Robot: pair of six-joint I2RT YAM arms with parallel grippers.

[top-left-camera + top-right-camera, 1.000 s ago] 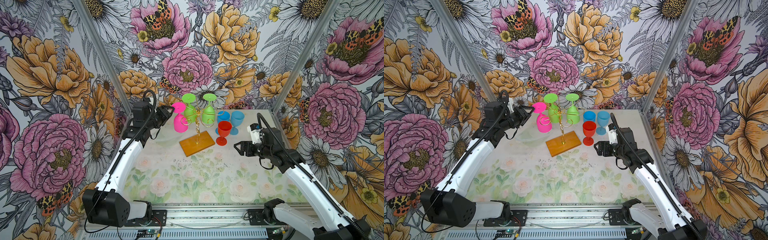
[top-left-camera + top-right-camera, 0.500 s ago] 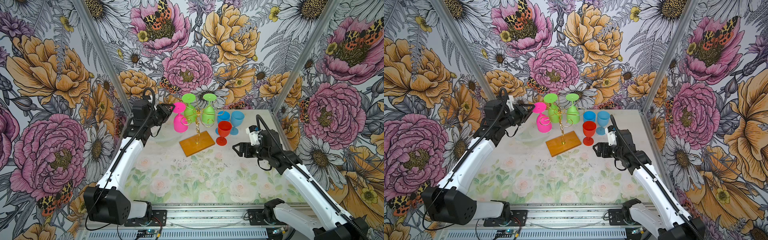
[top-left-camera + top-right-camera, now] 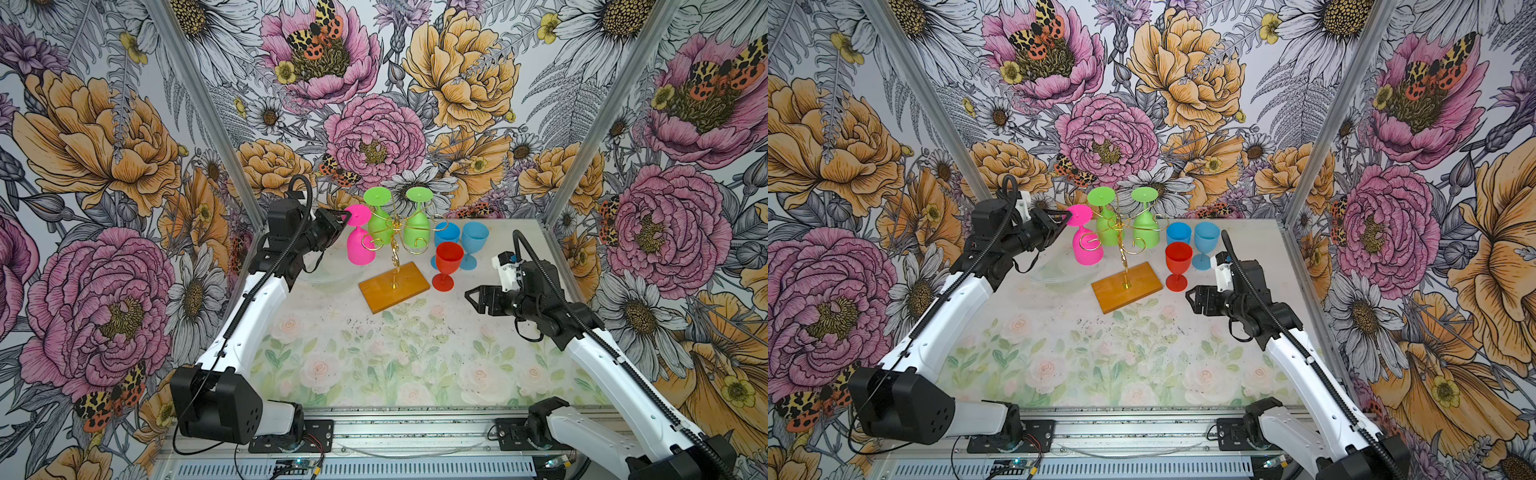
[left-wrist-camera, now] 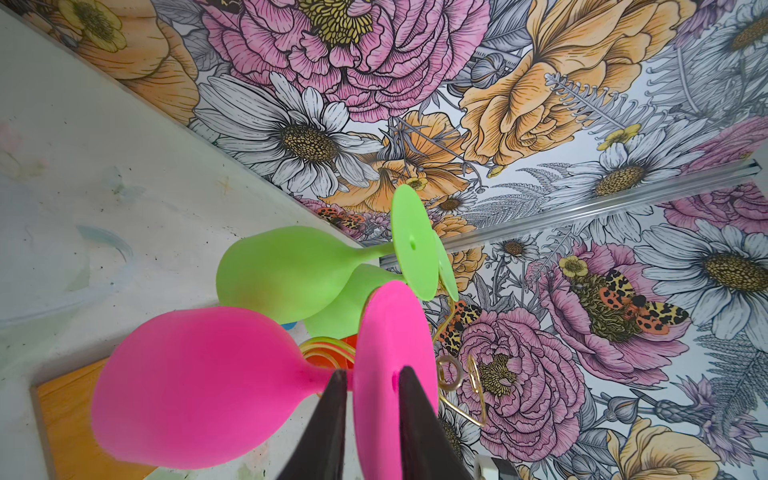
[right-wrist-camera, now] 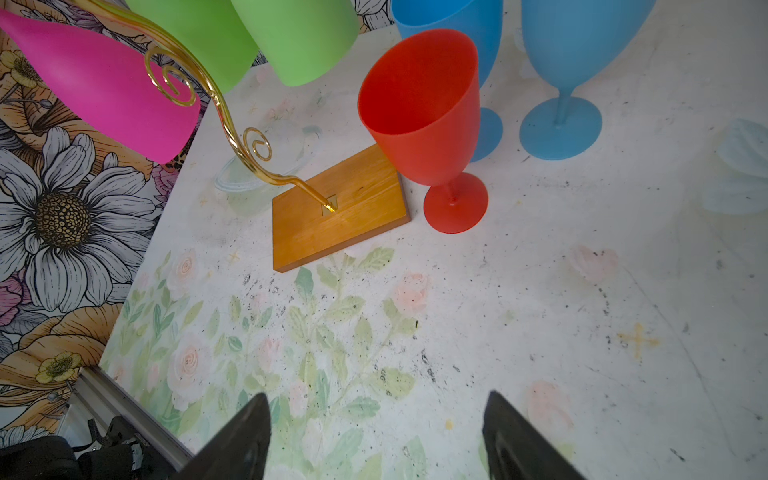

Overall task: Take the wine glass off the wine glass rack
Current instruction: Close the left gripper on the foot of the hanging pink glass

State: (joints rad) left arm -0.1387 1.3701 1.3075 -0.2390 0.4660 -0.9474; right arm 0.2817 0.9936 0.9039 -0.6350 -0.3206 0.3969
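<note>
While on rack [image 3: 394,286], pink glass [image 4: 199,386] foot btwn L hand [image 4: 371,372].

A robot lab test cell: flower-print wall panels [image 3: 104,137] (flat sheets, not room walls) sit between bare aluminium posts [image 3: 208,112]. At the frame's bottom edge, the left arm [image 3: 249,328] and right arm [image 3: 615,374] are bolted to a metal rail [image 3: 415,428] beside a scuffed printed tabletop [image 3: 374,365].
</note>
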